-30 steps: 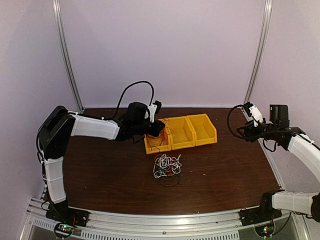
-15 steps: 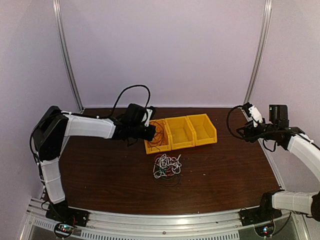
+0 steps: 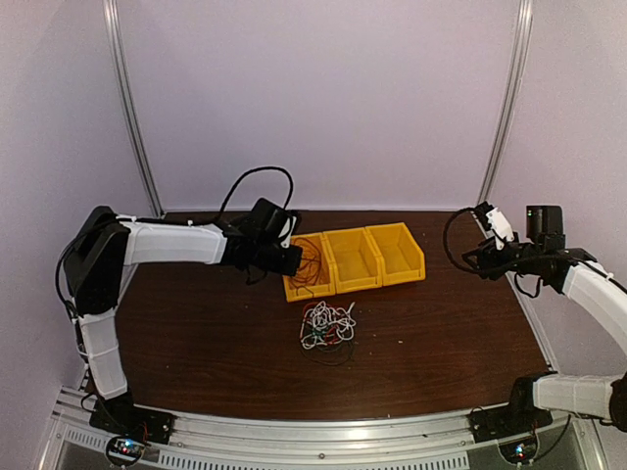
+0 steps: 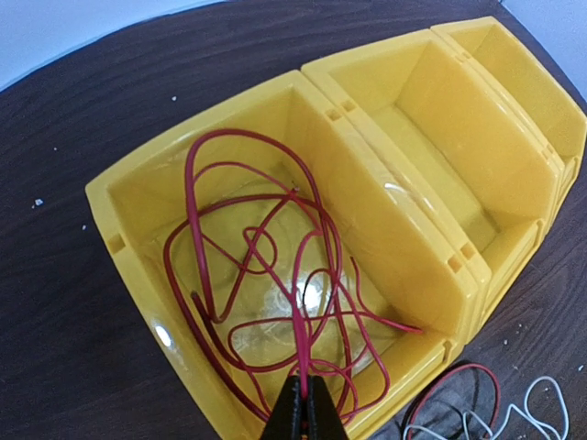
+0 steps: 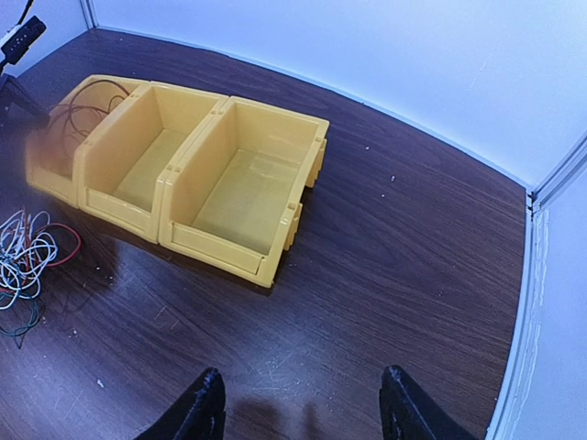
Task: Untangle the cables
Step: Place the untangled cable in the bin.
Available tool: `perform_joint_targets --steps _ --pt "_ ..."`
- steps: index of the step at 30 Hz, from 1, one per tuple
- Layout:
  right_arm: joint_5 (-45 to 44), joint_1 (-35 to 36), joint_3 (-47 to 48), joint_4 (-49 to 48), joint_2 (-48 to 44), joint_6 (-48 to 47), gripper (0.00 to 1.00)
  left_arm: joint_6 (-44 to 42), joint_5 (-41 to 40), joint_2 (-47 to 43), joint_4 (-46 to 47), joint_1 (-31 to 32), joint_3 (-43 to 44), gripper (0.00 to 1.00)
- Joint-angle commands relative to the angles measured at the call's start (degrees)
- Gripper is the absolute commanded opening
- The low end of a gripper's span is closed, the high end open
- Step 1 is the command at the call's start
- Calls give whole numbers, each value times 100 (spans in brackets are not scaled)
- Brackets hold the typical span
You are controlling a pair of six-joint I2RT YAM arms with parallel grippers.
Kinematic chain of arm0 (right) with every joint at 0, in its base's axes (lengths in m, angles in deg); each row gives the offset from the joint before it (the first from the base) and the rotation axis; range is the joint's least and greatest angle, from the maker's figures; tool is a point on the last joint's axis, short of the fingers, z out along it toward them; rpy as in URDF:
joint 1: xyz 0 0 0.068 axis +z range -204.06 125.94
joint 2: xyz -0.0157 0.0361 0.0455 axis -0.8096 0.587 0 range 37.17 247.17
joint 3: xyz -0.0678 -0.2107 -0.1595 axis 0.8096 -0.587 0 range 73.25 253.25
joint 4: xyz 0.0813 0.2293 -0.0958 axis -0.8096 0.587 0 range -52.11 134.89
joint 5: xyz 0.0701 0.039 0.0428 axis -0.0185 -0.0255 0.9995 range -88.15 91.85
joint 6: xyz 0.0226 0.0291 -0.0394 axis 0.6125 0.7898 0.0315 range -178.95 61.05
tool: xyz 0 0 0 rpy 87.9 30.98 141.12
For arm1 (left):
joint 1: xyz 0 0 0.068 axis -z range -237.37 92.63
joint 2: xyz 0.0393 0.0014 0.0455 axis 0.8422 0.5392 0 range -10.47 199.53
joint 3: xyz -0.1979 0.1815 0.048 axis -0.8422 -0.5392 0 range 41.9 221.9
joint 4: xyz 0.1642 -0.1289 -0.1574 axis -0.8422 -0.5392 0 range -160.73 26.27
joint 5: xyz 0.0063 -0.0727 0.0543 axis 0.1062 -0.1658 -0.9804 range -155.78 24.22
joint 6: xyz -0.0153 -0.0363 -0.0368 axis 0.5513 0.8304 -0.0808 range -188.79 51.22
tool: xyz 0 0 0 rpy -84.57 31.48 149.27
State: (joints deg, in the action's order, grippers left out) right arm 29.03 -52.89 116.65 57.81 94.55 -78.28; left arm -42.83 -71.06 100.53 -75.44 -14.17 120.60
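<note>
**Top external view.** The left gripper (image 3: 294,258) is reaching over the left bin (image 3: 309,290). This is the first of three yellow bins standing side by side, followed by the middle bin (image 3: 355,259) and the right bin (image 3: 397,253). A red cable (image 3: 312,258) is lying coiled inside the left bin. The cable clump (image 3: 328,325), a mix of red, white and black wires, is resting on the table (image 3: 196,333) just in front of the bins. The right gripper (image 3: 487,217) is hanging near the table's right edge, well apart from the bins and the clump.

**Left wrist view.** The left gripper (image 4: 304,410) is standing fully closed and is pinching one strand of the red cable (image 4: 299,344). That strand is running up into loose loops that are filling the left bin (image 4: 362,215). The cable clump (image 4: 477,414) is showing at the lower right corner, outside the bin.

**Right wrist view.** The right gripper (image 5: 298,408) is standing wide apart, gripping nothing and touching nothing, above bare table. The right bin (image 5: 248,188) is lying closest to it. The cable clump (image 5: 23,247) is showing at the left edge.
</note>
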Motion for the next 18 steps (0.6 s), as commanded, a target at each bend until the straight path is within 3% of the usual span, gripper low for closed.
perform_joint_targets --steps 1,9,18 --pt "113 -46 -60 20 26 -49 57 181 67 -255 -87 48 -204 2" --pt "155 -47 -51 56 63 -52 57 74 -68 -109 -106 45 46 2" --pt "153 -47 -59 82 49 -60 58 -226 -292 754 -492 39 1252 2"
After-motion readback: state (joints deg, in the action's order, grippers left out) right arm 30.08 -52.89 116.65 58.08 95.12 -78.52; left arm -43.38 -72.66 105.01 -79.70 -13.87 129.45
